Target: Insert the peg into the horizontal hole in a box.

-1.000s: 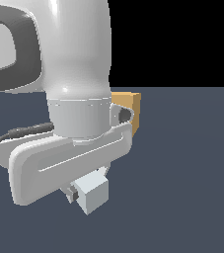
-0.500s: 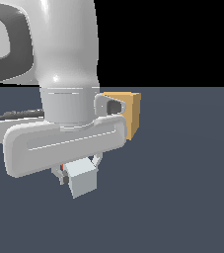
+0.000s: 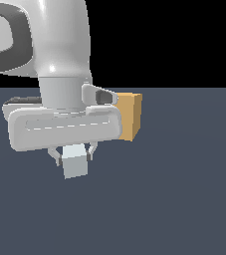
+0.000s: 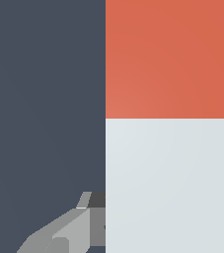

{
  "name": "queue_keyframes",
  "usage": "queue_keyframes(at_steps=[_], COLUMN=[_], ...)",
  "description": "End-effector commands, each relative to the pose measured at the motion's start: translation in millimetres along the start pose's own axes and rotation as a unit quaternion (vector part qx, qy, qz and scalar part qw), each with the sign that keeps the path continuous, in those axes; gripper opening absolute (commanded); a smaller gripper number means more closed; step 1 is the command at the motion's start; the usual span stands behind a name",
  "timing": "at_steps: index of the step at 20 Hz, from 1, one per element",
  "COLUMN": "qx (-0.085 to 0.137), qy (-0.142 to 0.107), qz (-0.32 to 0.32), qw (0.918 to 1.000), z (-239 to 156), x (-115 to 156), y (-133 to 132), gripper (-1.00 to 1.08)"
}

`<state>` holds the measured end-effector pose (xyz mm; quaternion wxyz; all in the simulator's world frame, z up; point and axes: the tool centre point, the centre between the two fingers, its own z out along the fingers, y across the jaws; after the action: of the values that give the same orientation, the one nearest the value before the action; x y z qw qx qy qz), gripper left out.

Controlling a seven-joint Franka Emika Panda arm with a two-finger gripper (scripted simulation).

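My gripper [image 3: 73, 156] is shut on the peg [image 3: 75, 166], held just above the dark floor. In the exterior view only the peg's pale grey-white end shows, pointing at the camera. In the wrist view the peg [image 4: 166, 123] fills most of the frame's right half, red-orange half beyond the grey-white half, with one finger [image 4: 66, 232] beside it. The tan box [image 3: 130, 116] stands behind the arm on the exterior view's right, partly hidden by the hand. Its hole is not visible.
The white arm and hand [image 3: 64, 124] fill the exterior view's left and centre. Dark grey floor [image 3: 184, 199] spreads all around.
The arm has shifted to the exterior view's left and turned with the peg, so the peg's end faces the camera squarely. More of the box shows.
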<state>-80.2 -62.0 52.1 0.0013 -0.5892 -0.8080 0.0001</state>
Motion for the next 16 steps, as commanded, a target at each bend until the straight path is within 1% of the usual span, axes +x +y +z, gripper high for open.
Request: queue_keyframes(at_steps=[1, 8, 16], qx=[-0.001, -0.001, -0.001], qy=[0.000, 0.000, 0.000], qz=[0.029, 0.104, 0.186], qw=[0.9996, 0.9946, 0.9826], z=[-4.9, -14.7, -25.6], x=[8.5, 32.3, 57.7], y=[0.4, 2.3, 8.9], gripper=[-1.00, -1.00, -1.00])
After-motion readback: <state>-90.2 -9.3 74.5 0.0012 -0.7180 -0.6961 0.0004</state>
